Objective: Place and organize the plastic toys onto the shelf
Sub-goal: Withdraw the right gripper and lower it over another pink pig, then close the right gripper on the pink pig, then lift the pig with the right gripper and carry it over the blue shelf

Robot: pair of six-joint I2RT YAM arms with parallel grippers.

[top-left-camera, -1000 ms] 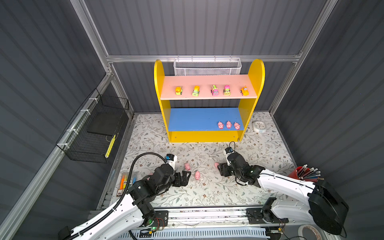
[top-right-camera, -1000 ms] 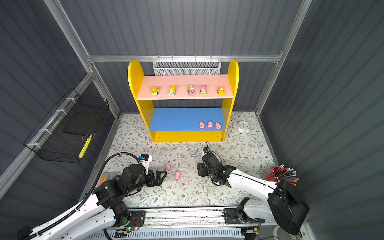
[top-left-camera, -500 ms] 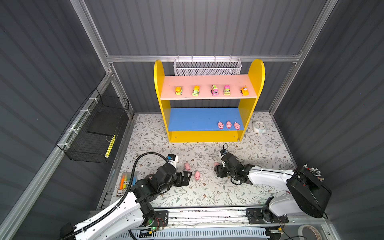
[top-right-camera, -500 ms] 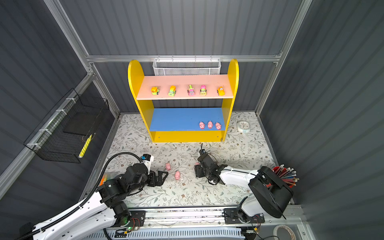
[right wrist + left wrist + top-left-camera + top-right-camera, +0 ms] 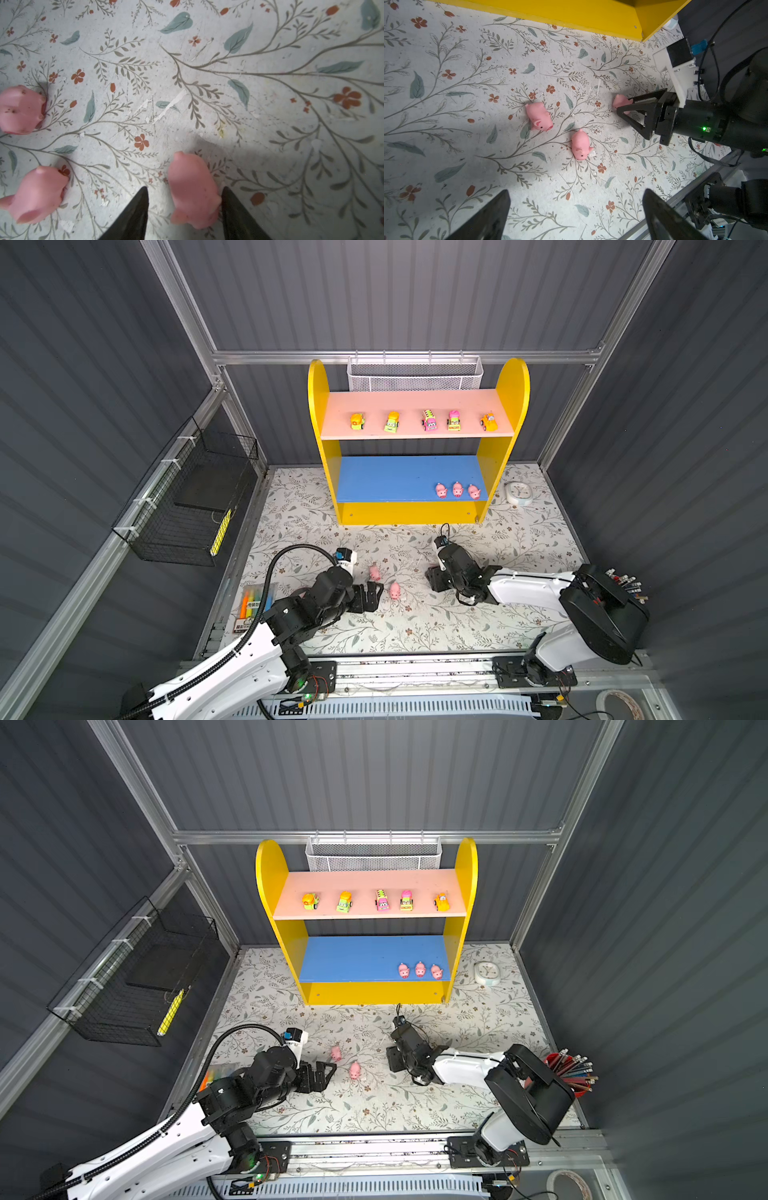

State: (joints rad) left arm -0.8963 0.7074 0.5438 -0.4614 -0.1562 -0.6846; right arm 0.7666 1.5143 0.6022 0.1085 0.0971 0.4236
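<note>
Pink plastic sits between the black fingers (image 5: 135, 212) of the right gripper (image 5: 184, 188) in its own wrist view; a pig (image 5: 193, 187) lies on the floral mat (image 5: 249, 83), one finger just beside its flank and a bare gap at the other, so the jaws straddle it, narrowed but not clamped. Both top views hide that pig under the gripper; the left wrist view shows it from the side, half behind a fingertip. A second pig (image 5: 375, 572) and a third pig (image 5: 395, 591) lie loose on the mat between the two arms; only the left wrist view makes out their eyes and snouts. The left gripper (image 5: 576, 192) hangs short of them, jaws spread wide, nothing between. Only the top views show the boards of the shelf (image 5: 320, 448); five toy vehicles (image 5: 429, 420) stand in a row on the pink upper board (image 5: 415, 404), and three pigs (image 5: 457, 489) sit side by side at the right end of the blue lower board (image 5: 386, 477).
</note>
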